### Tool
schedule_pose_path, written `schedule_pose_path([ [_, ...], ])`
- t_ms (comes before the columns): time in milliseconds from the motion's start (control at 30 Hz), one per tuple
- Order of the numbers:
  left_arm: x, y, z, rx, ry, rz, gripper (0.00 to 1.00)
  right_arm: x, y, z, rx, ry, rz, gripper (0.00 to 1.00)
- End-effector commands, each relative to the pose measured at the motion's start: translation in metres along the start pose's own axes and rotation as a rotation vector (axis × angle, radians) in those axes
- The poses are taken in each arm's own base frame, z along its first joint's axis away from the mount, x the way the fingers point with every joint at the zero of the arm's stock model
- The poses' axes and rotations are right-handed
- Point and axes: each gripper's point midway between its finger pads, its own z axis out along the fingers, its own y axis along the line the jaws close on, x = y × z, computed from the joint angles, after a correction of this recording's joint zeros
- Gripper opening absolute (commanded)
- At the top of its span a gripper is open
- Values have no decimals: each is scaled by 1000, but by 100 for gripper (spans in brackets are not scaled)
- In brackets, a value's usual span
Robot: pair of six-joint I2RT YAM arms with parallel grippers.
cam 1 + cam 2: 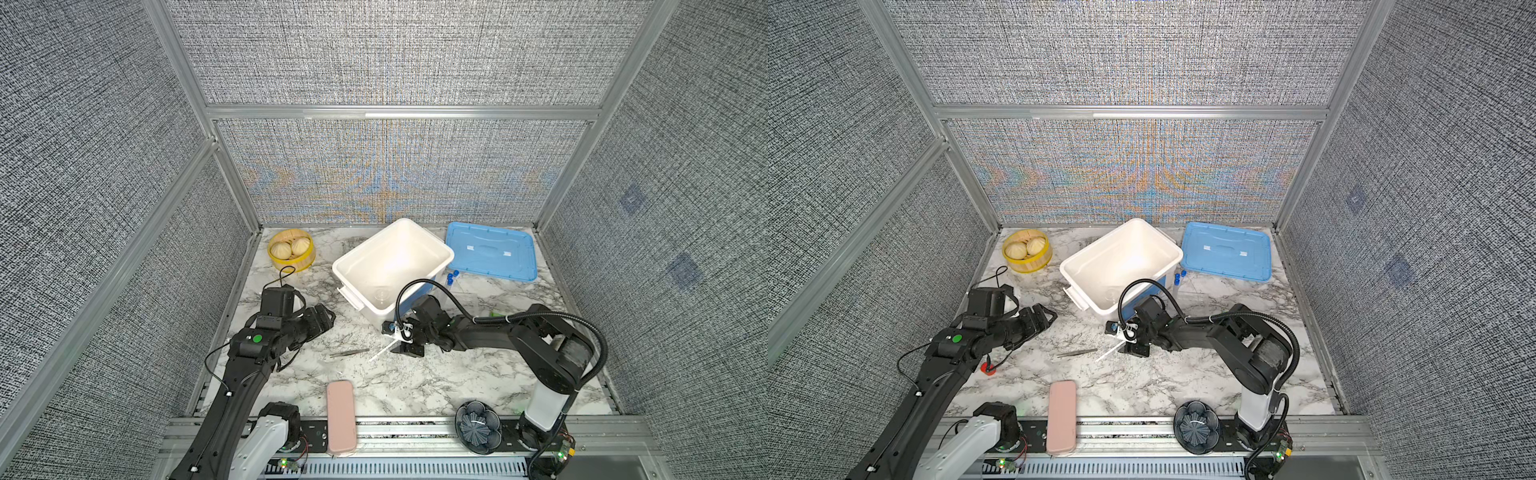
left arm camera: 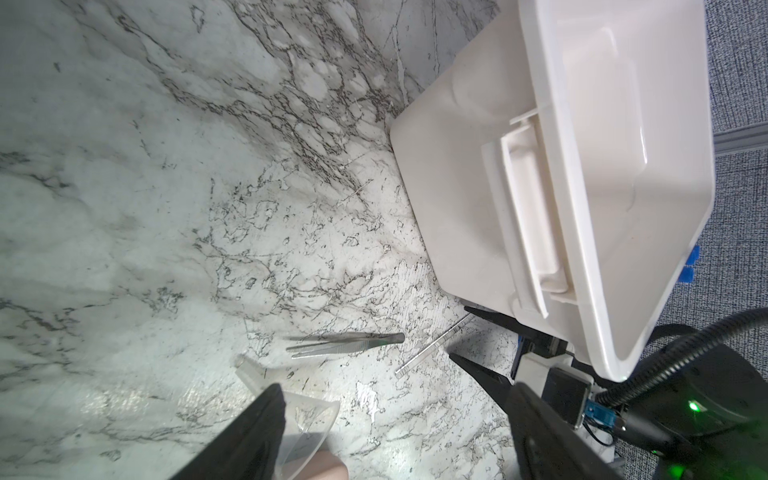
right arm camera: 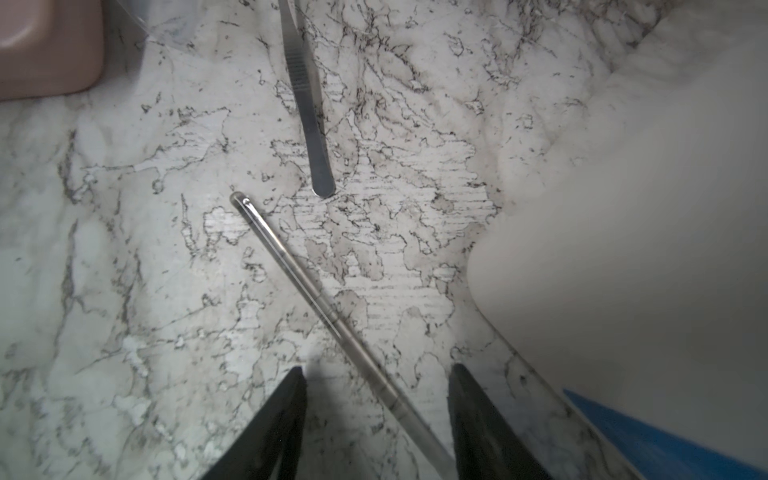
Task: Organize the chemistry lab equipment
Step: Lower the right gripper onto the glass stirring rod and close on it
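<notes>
The right pincer (image 3: 377,368) hangs released over the counter (image 3: 124,249), thin white rod (image 3: 297,274) slanting between its jaws, far end near the grey metal tweezers (image 3: 309,124). Right arm's closest.

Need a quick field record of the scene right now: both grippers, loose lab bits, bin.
right gripper: open, low over the table, fingers either side of the thin white rod, not closed on it
left gripper: open, empty
grey metal tweezers: flat on the table beside the rod, not touching it
white bin: open, small clear glass vessel inside
blue-capped tubes: upright just right of the bin
blue lid: off, lying at back right
</notes>
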Motion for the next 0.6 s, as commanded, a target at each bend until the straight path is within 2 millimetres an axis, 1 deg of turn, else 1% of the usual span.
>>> schedule_pose_path([
  [0, 0, 0, 1, 0, 1, 11, 85, 6, 20, 3, -119, 18, 23, 53],
  [133, 1, 2, 1, -7, 6, 14, 85, 12, 37, 1, -200, 31, 56, 47],
  [200, 1, 2, 0, -12, 5, 19, 85, 17, 46, -2, -227, 54, 62, 40],
  [233, 1, 2, 0, -13, 5, 20, 85, 19, 48, -3, -234, 64, 60, 38],
  [400, 1, 3, 0, -19, 7, 26, 85, 27, 61, -11, -247, 98, 57, 37],
  [567, 3, 3, 1, -16, 16, 24, 85, 32, 70, -15, -237, 121, 20, 37],
])
